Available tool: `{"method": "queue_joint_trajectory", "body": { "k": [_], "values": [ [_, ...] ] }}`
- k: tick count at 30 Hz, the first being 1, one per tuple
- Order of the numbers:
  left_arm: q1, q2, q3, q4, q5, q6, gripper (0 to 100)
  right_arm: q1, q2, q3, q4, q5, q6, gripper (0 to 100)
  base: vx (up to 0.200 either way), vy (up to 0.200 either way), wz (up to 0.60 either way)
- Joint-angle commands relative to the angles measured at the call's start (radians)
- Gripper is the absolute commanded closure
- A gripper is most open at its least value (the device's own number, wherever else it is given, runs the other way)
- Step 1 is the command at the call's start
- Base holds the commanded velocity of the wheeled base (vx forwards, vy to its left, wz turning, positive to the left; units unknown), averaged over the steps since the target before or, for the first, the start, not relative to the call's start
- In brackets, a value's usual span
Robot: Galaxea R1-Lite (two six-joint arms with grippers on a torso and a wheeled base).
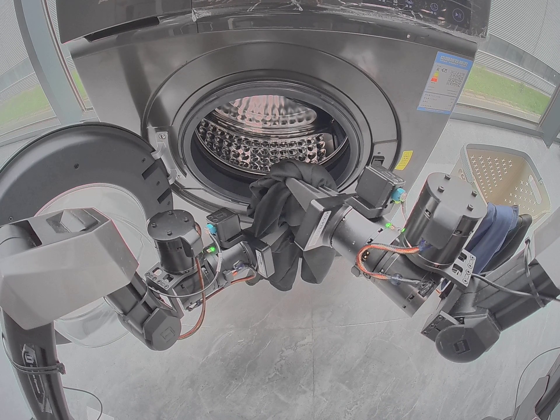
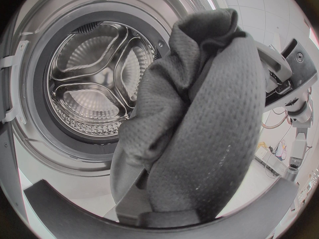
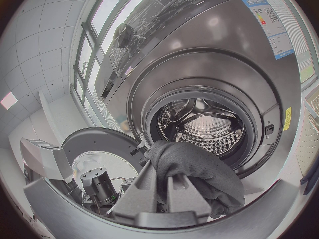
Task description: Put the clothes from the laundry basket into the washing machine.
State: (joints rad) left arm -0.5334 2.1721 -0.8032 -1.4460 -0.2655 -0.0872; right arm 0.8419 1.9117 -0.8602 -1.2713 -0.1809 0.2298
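black garment [image 1: 286, 205]: at drum [image 1: 262, 141] mouth, not inside | right gripper [image 3: 162, 178]: clamped on it | left gripper [image 1: 269, 259]: cloth-covered, grip cannot be told | drum: 0 items | laundry basket [image 1: 507, 176]: 1 blue garment [image 1: 493, 228] visible

The right gripper [image 3: 164, 178] has its two dark fingers [image 3: 143, 193] squeezed close together on a black cloth [image 3: 199, 170]. The cloth bunches up at the fingertips and spills past the jaws, hanging down a bit on their right side. Straight ahead of the jaws is the washing machine [image 3: 206, 60], with its round hole wide open. Deep inside, past the cloth, is the shiny drum [image 3: 206, 126] with lots of little holes. Off to the left of the jaws, the round door [image 3: 96, 143] is swung open. The other arm [image 3: 46, 158] sits low on that side too. Far to the right of the jaws is the edge of the pale laundry basket [image 3: 310, 140].
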Motion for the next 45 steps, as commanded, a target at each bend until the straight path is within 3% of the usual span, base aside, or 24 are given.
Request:
{"method": "queue_joint_trajectory", "body": {
  "k": [1, 15, 24, 25, 29, 37, 45],
  "values": [
    [0.000, -0.025, 0.045, -0.013, 0.003, 0.000, 100, -0.003, 0.000, 0.006, 0.000, 0.000, 0.000, 100, 0.000, 0.000, 0.00],
    [-0.057, -0.371, 0.397, -0.039, -0.027, -0.003, 100, -0.027, 0.023, 0.046, -0.033, 0.004, 0.003, 100, 0.000, 0.000, 0.00],
    [-0.071, -0.399, 0.513, -0.102, -0.029, -0.002, 100, -0.021, 0.021, 0.069, -0.036, 0.011, 0.003, 100, 0.000, 0.000, 0.00],
    [-0.069, -0.397, 0.518, -0.102, -0.029, -0.003, 100, -0.021, 0.021, 0.069, -0.034, 0.011, 0.003, 0, 0.000, 0.000, 0.00],
    [-0.057, -0.377, 0.504, -0.103, -0.020, -0.005, 100, -0.020, 0.021, 0.070, -0.039, 0.009, 0.005, 0, 0.000, 0.000, 0.00],
    [-0.051, -0.390, 0.461, -0.103, -0.012, -0.071, 100, -0.046, 0.003, 0.138, -0.056, 0.009, -0.007, 0, 0.000, 0.000, 0.00],
    [-0.028, -0.400, 0.440, -0.103, -0.014, -0.085, 100, -0.084, -0.010, 0.222, -0.068, 0.011, -0.032, 0, 0.000, 0.000, 0.00]
  ]
}}
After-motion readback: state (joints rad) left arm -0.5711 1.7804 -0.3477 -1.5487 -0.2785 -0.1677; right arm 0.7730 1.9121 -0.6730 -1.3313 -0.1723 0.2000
